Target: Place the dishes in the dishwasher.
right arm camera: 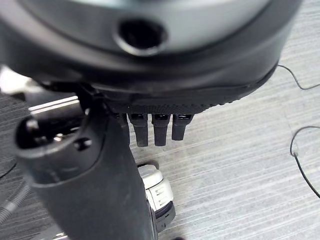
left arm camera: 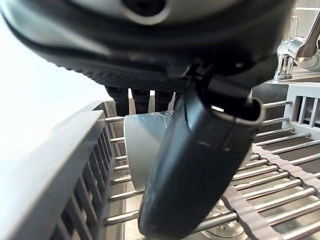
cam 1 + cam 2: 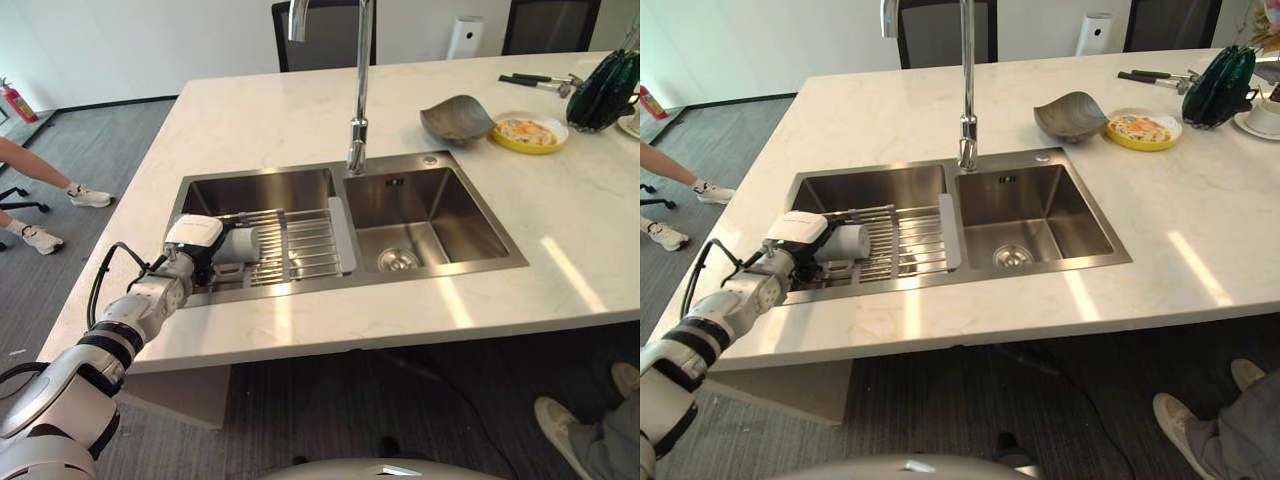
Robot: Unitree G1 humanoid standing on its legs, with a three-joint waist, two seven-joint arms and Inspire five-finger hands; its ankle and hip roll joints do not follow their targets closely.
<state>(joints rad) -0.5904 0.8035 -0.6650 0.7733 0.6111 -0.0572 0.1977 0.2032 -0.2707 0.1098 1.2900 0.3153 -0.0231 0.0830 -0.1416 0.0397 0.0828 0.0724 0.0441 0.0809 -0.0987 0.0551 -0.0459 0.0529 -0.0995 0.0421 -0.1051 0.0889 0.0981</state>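
Left hand (image 3: 200, 243) open around grey cup (image 3: 240, 244) over sink rack (image 3: 300, 245); grey bowl (image 3: 456, 119) and yellow plate (image 3: 530, 133) wait on table (image 3: 250, 120).

The left eye and right eye views look down from the robot's head, facing across the worktop (image 3: 300, 110). Both share the double sink (image 3: 440, 210), tap (image 3: 967, 90) and wire rack (image 3: 905, 240), seen from slightly offset positions. The left wrist view looks along the left hand (image 2: 200, 165) from very close, onto the same rack. The right wrist view looks past the right hand (image 1: 85, 190) down at the floor (image 1: 240, 165).
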